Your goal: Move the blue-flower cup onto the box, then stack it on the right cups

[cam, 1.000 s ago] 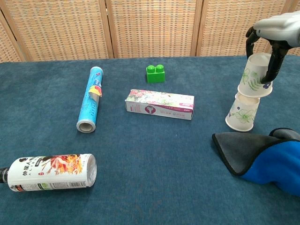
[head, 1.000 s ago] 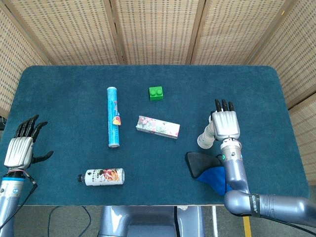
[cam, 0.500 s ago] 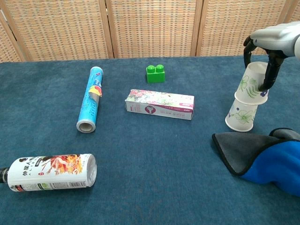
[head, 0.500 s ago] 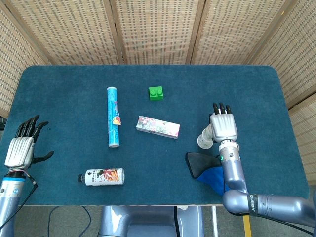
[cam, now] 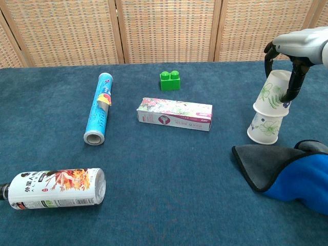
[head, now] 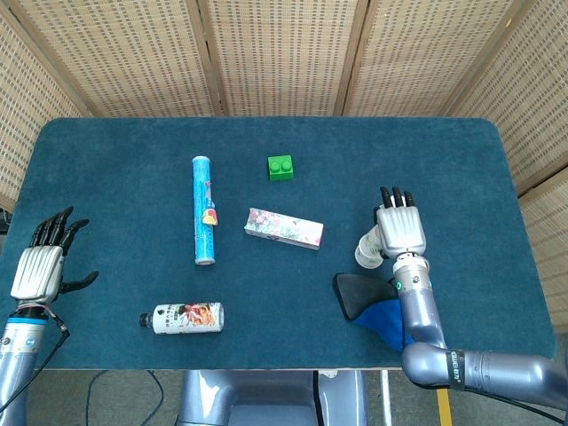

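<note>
Upper cup [cam: 273,91] lower on stack [cam: 265,127]

The head view looks steeply down from above the robot's side of the table [head: 266,133], far enough back to take in the whole blue top, the woven screens behind it and both arms at the near corners. The chest view sits low and close, facing obliquely down across the cloth toward those screens (so the near edge is cut off). Both share the middle: the green block [head: 282,167] [cam: 169,81], the floral box [head: 283,228] [cam: 174,114] and the lying tube [head: 204,209] [cam: 98,108].
</note>
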Controlling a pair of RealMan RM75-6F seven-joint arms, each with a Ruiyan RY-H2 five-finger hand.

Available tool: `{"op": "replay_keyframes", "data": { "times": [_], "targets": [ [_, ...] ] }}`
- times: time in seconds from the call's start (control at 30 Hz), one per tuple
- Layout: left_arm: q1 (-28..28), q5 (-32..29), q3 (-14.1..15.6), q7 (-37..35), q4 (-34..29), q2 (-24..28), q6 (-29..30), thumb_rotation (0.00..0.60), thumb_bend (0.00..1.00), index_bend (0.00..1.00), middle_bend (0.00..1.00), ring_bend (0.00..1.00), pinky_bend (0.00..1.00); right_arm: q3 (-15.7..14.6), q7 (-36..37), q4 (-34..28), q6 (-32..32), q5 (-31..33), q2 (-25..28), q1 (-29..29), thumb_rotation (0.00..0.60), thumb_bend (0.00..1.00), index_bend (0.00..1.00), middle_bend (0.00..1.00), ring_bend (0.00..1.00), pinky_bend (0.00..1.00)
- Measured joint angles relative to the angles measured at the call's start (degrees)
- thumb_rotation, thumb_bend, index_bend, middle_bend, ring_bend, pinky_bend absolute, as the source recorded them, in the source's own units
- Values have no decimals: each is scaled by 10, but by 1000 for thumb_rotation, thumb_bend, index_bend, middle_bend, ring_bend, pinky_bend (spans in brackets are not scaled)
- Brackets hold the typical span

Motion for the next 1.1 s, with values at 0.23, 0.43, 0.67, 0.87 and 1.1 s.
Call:
{"op": "replay_keyframes", "data": {
  "times": [0.23,0.43,0.67,0.87,1.1],
  "targets": [
    [1,-3,-3,-7,0,3,0,600,198,168,0,0,45,-3,-9,2,-3,13,-6,2,600,229,498,103,31,142],
    [1,0,-2,-8,0,3,-1,600,198,169,0,0,45,-4,-11,11,-13,25,-11,3,600,197,359,33,0,128],
    [0,-3,-3,-11,2,3,-4,600,198,169,0,0,45,2,-5,10,-15,27,2,2,600,182,294,17,0,126],
    [0,-4,-3,-8,3,1,-5,600,198,169,0,0,45,18,3,8,-14,15,23,5,600,181,301,26,0,124],
    [-3,-11,-4,6,6,-4,-11,600,199,169,0,0,45,33,12,53,-40,16,27,16,600,182,329,39,0,125]
  ]
}}
